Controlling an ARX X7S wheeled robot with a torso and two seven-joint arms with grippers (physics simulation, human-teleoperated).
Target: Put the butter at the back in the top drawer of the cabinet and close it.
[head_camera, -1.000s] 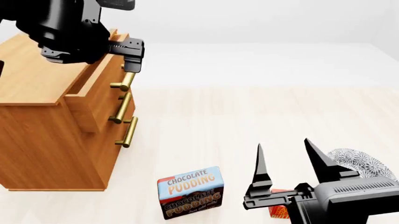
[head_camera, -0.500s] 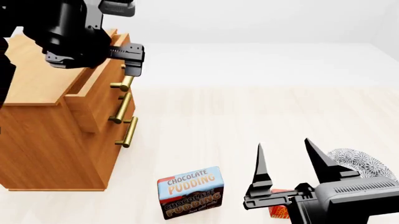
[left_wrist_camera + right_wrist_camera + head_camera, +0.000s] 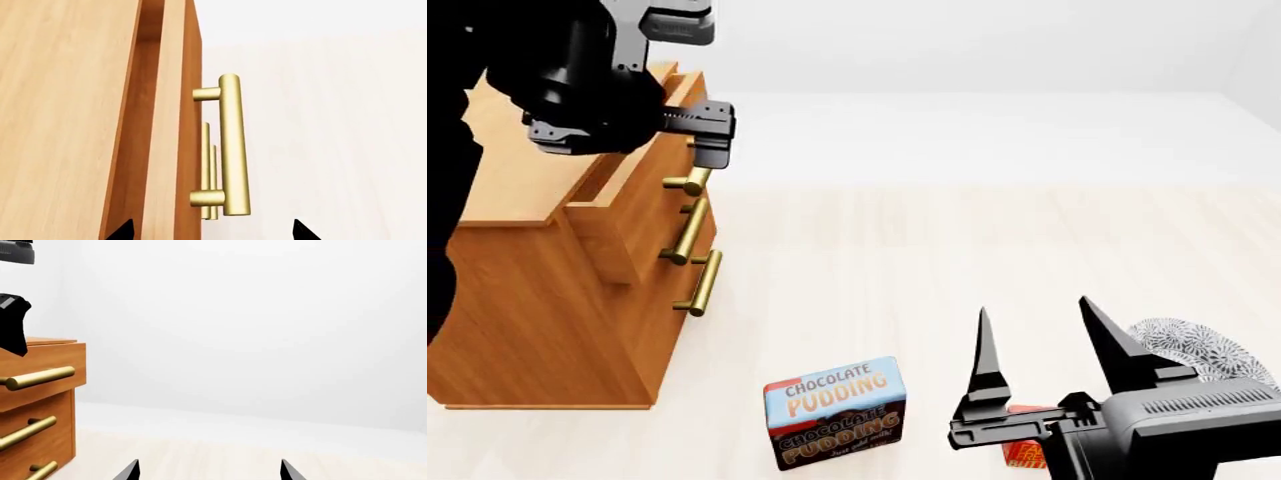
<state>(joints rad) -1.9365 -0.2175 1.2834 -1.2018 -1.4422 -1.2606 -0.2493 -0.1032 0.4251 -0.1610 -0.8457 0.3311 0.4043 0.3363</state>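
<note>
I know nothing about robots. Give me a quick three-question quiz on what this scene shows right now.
1. True or false: the light-brown wooden top drawer is pulled partly out.
2. Which arm's black gripper is up at the brass bar handle of that drawer?
3. The small red-orange butter box on the floor is A) in the right gripper, B) on the floor behind it, mostly hidden.

Key: 1 true. 2 The left gripper, jaws open. 3 B; the brown-and-blue chocolate pudding box stands to its left.

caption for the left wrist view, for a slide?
Open left gripper facing the brass handle of the cabinet's slightly open top drawer.
</note>
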